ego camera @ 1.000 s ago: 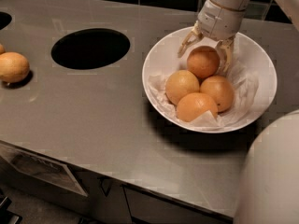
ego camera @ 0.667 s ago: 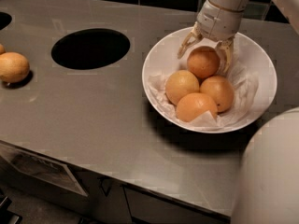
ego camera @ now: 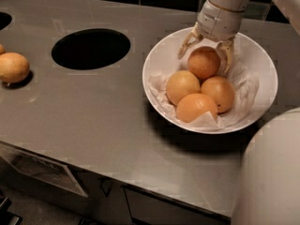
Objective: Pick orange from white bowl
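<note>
The white bowl [ego camera: 161, 60] sits at the right of the grey counter and holds several oranges on crumpled white paper. My gripper [ego camera: 204, 61] reaches down into the back of the bowl from the upper right. Its fingers [ego camera: 186, 44] are spread to either side of the deep-orange orange [ego camera: 204, 63] at the back. The left finger stands a little off the fruit and the right one is close against its side. Three paler oranges [ego camera: 183, 86] lie in front of it, two of them touching it.
A dark round hole [ego camera: 91, 48] is cut into the counter left of the bowl. Two yellowish oranges lie at the far left edge. A large white robot part [ego camera: 272, 172] fills the lower right corner.
</note>
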`<control>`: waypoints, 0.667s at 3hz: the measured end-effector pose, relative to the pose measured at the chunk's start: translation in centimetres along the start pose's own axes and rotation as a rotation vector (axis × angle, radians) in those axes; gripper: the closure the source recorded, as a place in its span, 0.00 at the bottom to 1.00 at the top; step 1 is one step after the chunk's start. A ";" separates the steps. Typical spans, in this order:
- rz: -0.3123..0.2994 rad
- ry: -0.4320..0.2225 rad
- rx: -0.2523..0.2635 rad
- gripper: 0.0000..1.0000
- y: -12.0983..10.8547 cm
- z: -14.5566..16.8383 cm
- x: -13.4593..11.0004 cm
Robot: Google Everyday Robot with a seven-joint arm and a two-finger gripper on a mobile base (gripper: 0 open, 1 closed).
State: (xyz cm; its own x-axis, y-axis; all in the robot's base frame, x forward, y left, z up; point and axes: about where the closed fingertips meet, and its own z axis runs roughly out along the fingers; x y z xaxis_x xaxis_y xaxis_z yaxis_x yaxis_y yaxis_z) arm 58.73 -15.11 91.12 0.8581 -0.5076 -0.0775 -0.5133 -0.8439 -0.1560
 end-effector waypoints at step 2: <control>0.000 0.000 0.000 0.31 0.0 0.0 0.0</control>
State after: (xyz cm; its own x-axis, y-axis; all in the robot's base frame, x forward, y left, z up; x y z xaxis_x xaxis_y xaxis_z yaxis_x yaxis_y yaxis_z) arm 58.73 -15.11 91.12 0.8581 -0.5076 -0.0775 -0.5133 -0.8439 -0.1560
